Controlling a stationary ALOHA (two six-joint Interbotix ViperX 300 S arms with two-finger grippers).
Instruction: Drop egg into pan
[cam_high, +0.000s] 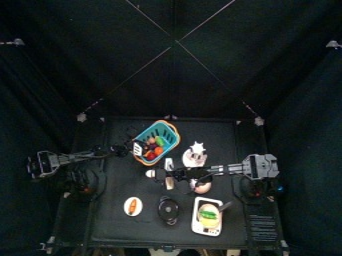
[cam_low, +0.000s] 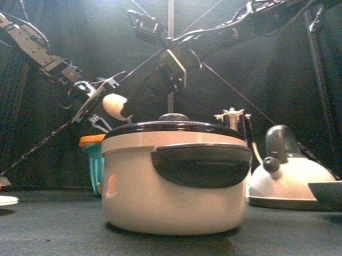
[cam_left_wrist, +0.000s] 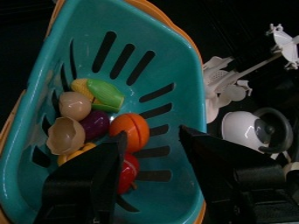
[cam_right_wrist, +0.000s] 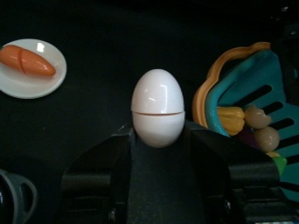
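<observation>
The egg, a small cream-white oval with a thin seam around its middle, is clamped between the right gripper's two black fingers. Its long axis runs straight out along the fingers, pointed end away from the wrist, and its lower third sits between them, still in view. In the front view the egg hangs in the air, left of the lid knob of the big cream rice cooker with the dark lid, and appears tilted there.

Beside the egg, in the right wrist view, lies a small white plate carrying an orange carrot-shaped piece, and on the other side the teal plastic basket with an orange rim. From above, the basket stands just behind the right gripper.

The left gripper hovers over the basket's open mouth, its fingers apart and empty, above toy food including an orange round piece. A white star-shaped object stands right of the basket. The dark round pan sits on the tabletop nearer the front, with a white kettle right of the cooker.
</observation>
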